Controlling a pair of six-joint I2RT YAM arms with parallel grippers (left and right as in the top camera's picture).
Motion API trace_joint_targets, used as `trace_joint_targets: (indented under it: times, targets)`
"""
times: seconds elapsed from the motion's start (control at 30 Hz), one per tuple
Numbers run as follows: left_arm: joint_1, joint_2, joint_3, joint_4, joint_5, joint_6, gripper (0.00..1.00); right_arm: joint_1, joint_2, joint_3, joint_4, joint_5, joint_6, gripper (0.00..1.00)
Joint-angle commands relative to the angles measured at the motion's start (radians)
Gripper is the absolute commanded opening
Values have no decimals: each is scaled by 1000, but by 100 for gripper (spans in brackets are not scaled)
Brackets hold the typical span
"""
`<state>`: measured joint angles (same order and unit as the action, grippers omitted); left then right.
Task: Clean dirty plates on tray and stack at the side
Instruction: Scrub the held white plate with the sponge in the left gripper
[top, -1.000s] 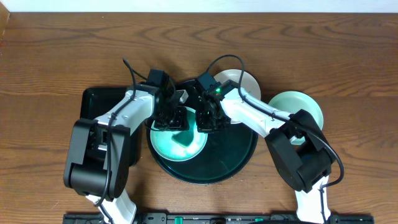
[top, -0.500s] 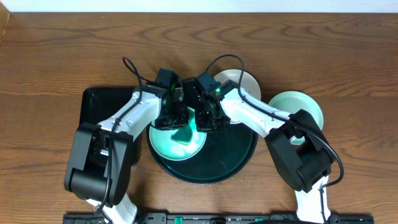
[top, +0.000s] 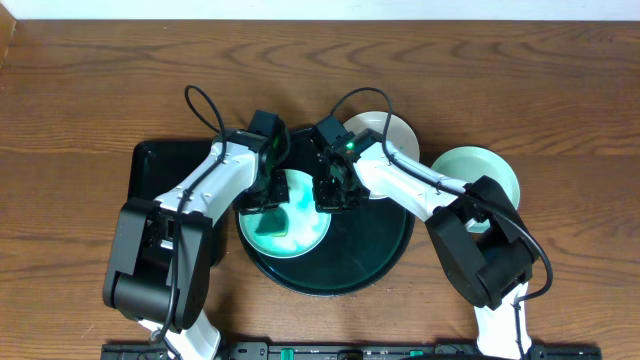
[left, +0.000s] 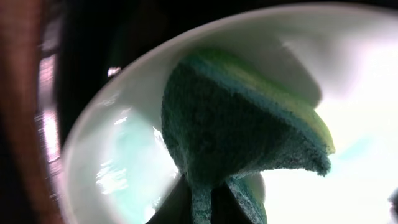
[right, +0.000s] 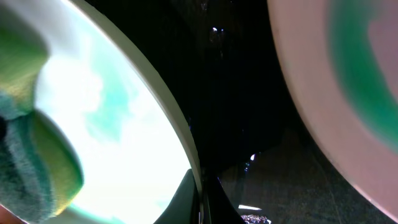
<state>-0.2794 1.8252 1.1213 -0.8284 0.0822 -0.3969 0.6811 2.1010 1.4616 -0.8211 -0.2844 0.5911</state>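
Observation:
A pale green plate (top: 295, 232) lies on the round dark tray (top: 375, 255) at the table's middle. My left gripper (top: 264, 192) is shut on a green sponge (left: 249, 130) and presses it onto the plate's left part (left: 118, 168). My right gripper (top: 330, 190) is shut on the plate's right rim (right: 186, 134); the sponge shows at the left of the right wrist view (right: 31, 168). A white plate (top: 392, 135) sits over the tray's back right edge. A green plate (top: 492, 170) lies on the table to the right.
A black rectangular tray (top: 165, 165) lies at the left, under my left arm. Both arms cross over the round tray's far half. The table's far edge meets a white wall.
My left gripper with the sponge has moved left across the plate. The right gripper has kept its hold on the rim.

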Motion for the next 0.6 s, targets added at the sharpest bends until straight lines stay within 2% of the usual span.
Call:
trace_joint_targets:
  times: [0.0,0.17,0.3,0.4,0.57]
  targets:
    - [38,54,-51,-102,-214,-21,7,-6,13,6,-5,10,-13,1]
    - [38,54,-43,-178,-168,67,7,-6,13,6,-2,10,-12,1]
    - [38,54,-43,-183,111,304,7,-6,13,6,-2,10,-12,1]
    - [38,54,-43,-164,280,423,7,-6,13,6,-2,10,-13,1]
    - [38,54,-43,-66,442,438,7,-6,13,6,-1,10,-12,1]
